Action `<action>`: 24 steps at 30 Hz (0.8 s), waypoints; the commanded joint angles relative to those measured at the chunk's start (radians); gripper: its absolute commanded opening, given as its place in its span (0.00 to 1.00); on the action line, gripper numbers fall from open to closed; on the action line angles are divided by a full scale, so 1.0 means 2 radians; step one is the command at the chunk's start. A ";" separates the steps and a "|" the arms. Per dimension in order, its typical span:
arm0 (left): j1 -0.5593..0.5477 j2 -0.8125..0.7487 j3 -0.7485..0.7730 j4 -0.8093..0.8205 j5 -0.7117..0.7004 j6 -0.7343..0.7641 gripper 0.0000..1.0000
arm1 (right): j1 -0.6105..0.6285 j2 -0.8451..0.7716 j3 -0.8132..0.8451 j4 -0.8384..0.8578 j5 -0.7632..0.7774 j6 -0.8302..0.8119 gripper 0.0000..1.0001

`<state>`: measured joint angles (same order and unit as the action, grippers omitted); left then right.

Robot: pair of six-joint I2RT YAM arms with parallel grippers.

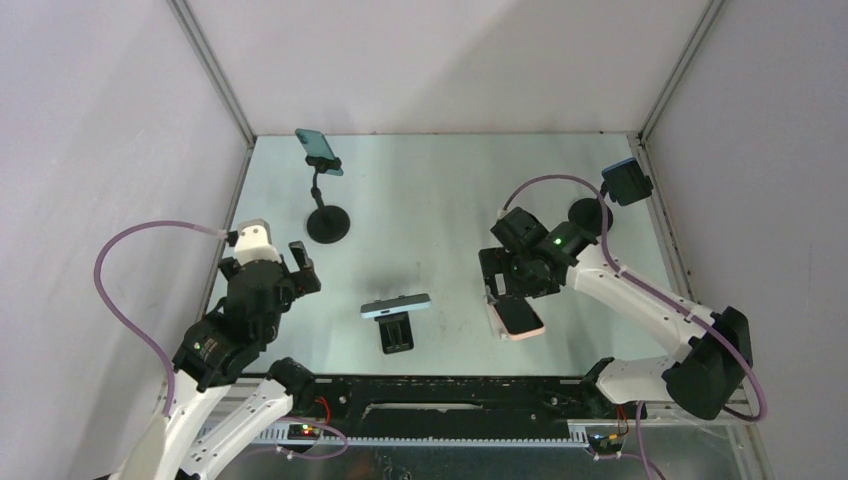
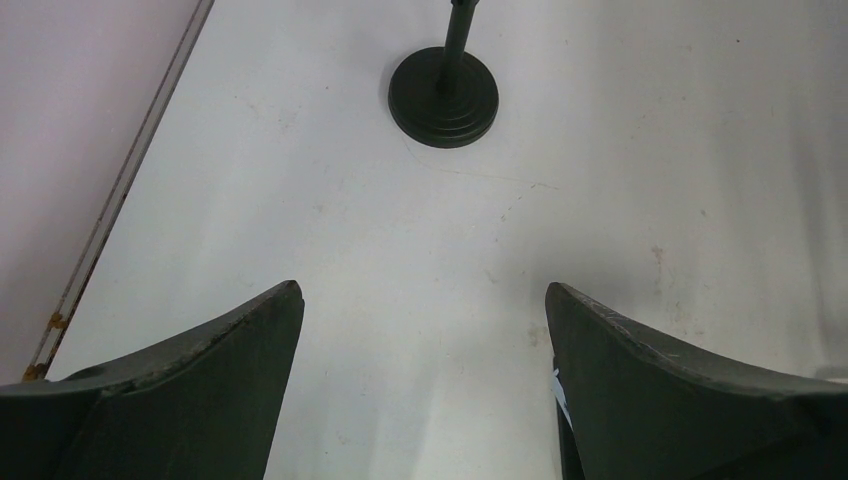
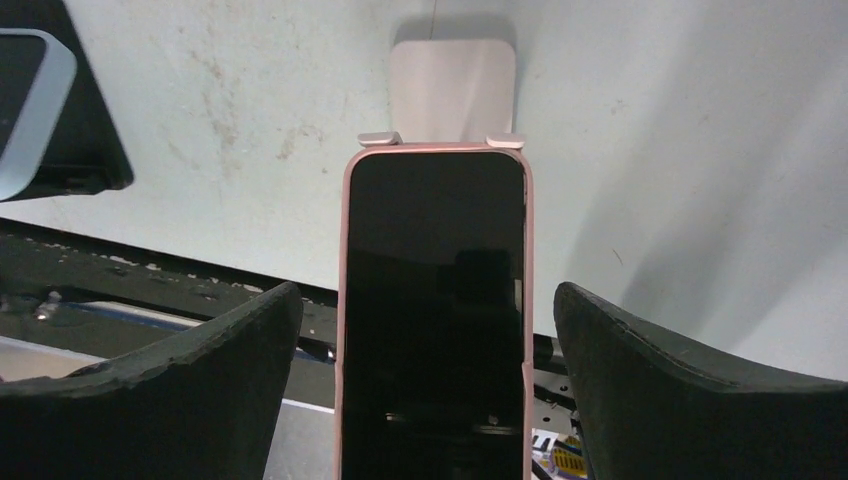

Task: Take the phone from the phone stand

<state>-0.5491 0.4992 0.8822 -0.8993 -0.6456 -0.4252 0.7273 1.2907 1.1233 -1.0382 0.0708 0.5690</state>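
Observation:
A pink-cased phone point(image 3: 435, 300) with a dark screen leans on a pink stand point(image 3: 453, 90), its lower edge held by the stand's two lips. In the top view the phone point(image 1: 520, 318) is at the near right of the table. My right gripper point(image 3: 425, 290) is open with a finger on each side of the phone and a gap on both sides; in the top view it point(image 1: 505, 285) hovers just above the phone. My left gripper point(image 2: 422, 288) is open and empty over bare table at the near left point(image 1: 285, 265).
A teal phone point(image 1: 320, 150) sits on a black gooseneck stand with a round base point(image 1: 328, 222), also seen in the left wrist view point(image 2: 443, 97). A light-blue phone point(image 1: 396, 307) rests on a black stand point(image 1: 398, 333). Another blue phone point(image 1: 627, 182) stands at the back right. A black rail point(image 1: 450, 390) runs along the near edge.

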 commanded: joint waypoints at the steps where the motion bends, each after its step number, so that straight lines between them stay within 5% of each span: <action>1: 0.005 0.002 -0.002 0.018 0.002 0.011 0.98 | 0.021 0.017 0.019 -0.020 0.039 0.024 0.99; 24: 0.004 -0.002 -0.004 0.019 0.007 0.013 0.98 | 0.035 0.018 0.002 -0.033 0.009 0.029 0.98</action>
<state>-0.5484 0.4988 0.8822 -0.8970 -0.6407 -0.4171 0.7906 1.3323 1.1229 -1.0836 0.1066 0.6285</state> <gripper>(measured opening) 0.985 0.978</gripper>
